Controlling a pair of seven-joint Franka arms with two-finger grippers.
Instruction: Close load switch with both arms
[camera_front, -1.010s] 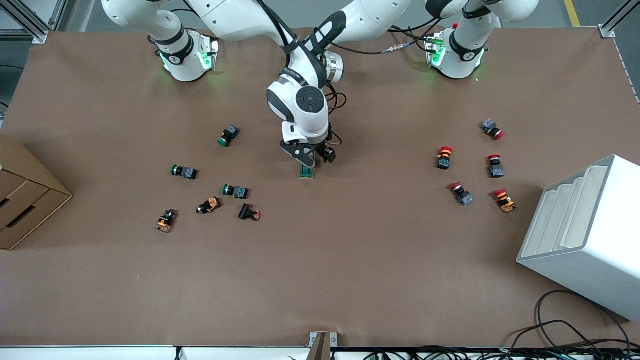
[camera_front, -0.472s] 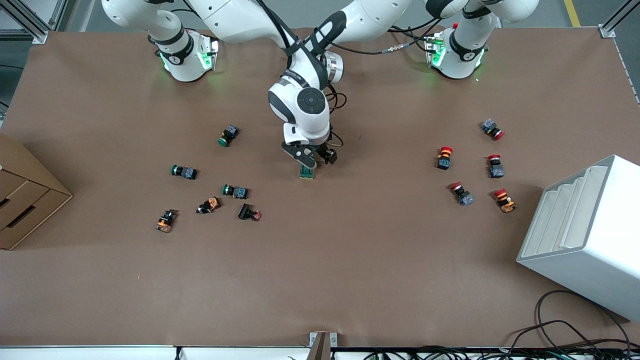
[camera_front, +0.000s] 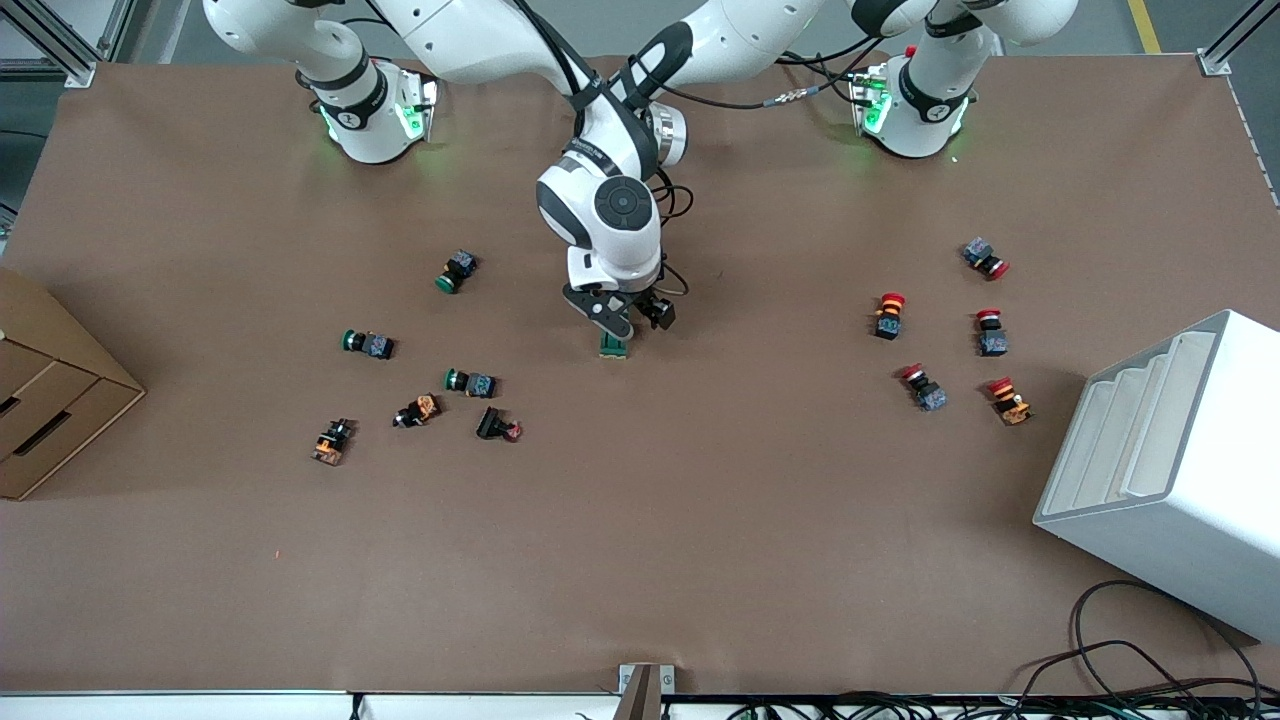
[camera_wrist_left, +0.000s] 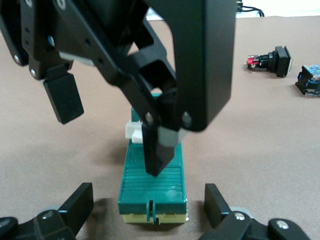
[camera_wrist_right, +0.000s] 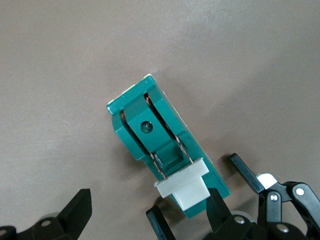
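The dark green load switch (camera_front: 613, 345) lies flat at mid-table. Its white lever (camera_wrist_right: 182, 182) stands at one end of the switch and also shows in the left wrist view (camera_wrist_left: 133, 131). My right gripper (camera_front: 618, 325) hangs open just above the switch. In the left wrist view the right gripper (camera_wrist_left: 110, 130) has one finger on the ribbed top beside the lever. My left gripper (camera_wrist_left: 148, 205) is open low at the table. It straddles the switch's end farther from the front camera, with a gap on each side. The right hand mostly hides it in the front view (camera_front: 655, 310).
Green, orange and black push-buttons (camera_front: 470, 382) lie toward the right arm's end. Red ones (camera_front: 889, 315) lie toward the left arm's end. A white stepped bin (camera_front: 1170, 470) and a cardboard box (camera_front: 50, 400) stand at the table's two ends. Cables (camera_front: 1130, 660) lie at the front edge.
The right arm's hand has shifted very slightly over the switch. The switch has not moved.
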